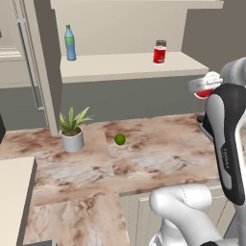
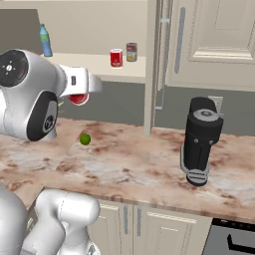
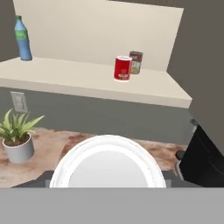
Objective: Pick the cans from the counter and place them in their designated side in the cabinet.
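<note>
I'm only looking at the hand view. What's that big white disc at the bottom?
Observer: It's the white top of a red can. The gripper holds it in the air above the counter.
Operator: Is anything lying on the counter that I'm missing?
Observer: Yes, a small green lime, to the right of the potted plant as the left base view shows it.
Operator: And the dark shape at my right edge?
Observer: That's a black and grey appliance with a round grey top, standing upright on the counter.
</note>
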